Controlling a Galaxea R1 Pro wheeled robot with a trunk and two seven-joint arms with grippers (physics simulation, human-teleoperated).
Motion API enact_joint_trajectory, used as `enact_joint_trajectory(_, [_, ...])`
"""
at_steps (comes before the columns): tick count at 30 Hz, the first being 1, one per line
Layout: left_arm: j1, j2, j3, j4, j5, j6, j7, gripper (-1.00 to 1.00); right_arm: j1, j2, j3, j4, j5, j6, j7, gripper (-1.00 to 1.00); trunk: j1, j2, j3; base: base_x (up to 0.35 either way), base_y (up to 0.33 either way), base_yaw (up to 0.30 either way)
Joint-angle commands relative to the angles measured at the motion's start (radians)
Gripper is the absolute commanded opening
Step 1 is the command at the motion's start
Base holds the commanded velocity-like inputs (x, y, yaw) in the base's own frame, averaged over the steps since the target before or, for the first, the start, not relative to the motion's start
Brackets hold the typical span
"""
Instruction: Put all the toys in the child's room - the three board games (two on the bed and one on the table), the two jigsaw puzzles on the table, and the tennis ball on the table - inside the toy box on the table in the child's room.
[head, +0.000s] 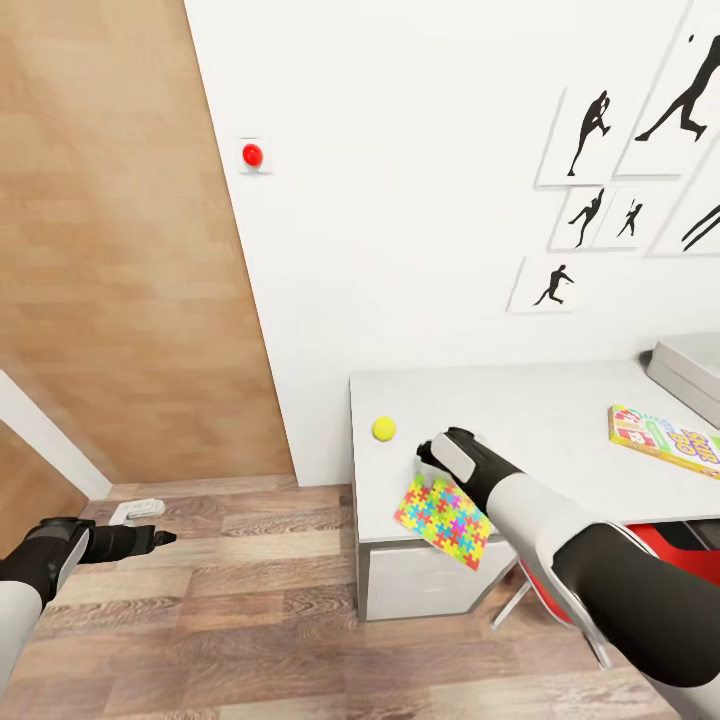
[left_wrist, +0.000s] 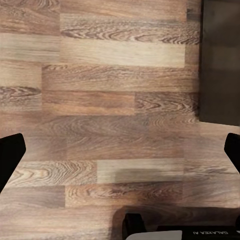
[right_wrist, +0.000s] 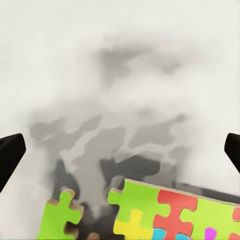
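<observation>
Head view: jigsaw puzzle (head: 443, 519) overhangs the table (head: 500, 400) front edge | right tool (head: 432, 452) just above its far edge, fingers spread, nothing held | tennis ball (head: 383, 429) near, on table | board game (head: 667, 437) and toy box (head: 690, 368) at far right | left tool (head: 160, 538) low over floor (head: 200, 620), fingertips wide apart per wrist view

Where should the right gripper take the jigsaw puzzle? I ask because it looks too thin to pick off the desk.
Probably by the edge that overhangs the front of the table. The jigsaw puzzle is a flat sheet with its near part sticking out past the desk edge, so one finger could go under and one over, coming from the room side. The right gripper hovers just behind it with its fingers spread.
</observation>
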Motion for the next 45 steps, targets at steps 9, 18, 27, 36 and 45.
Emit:
enact_joint_trajectory(9, [-0.001, -0.001, 0.008, -0.001, -0.010, 0.006, -0.007, 1.00, -0.001, -0.026, 0.004, -0.019, -0.008, 0.032, -0.005, 1.00, 0.000, -0.001, -0.001, 0.000, 0.000, 0.000])
enact_joint_trajectory(18, [-0.001, -0.001, 0.008, -0.001, -0.010, 0.006, -0.008, 1.00, -0.003, -0.036, 0.003, -0.030, -0.012, 0.038, -0.005, 1.00, 0.000, -0.001, 0.003, 0.000, 0.000, 0.000])
enact_joint_trajectory(27, [-0.001, 0.000, 0.010, -0.001, -0.010, 0.006, -0.014, 1.00, -0.004, -0.039, 0.001, -0.116, -0.011, 0.086, -0.010, 1.00, 0.000, -0.001, 0.017, 0.000, 0.000, 0.000])
enact_joint_trajectory(36, [-0.001, 0.002, 0.010, -0.001, -0.010, 0.007, -0.017, 1.00, -0.003, -0.040, -0.033, -0.187, -0.011, 0.126, -0.045, 1.00, 0.000, -0.001, 0.031, 0.000, 0.000, 0.000])
enact_joint_trajectory(45, [-0.001, 0.002, 0.010, -0.001, -0.010, 0.006, -0.019, 1.00, -0.001, -0.040, -0.073, -0.240, -0.011, 0.163, -0.071, 1.00, 0.000, -0.001, 0.046, 0.000, 0.000, 0.000])
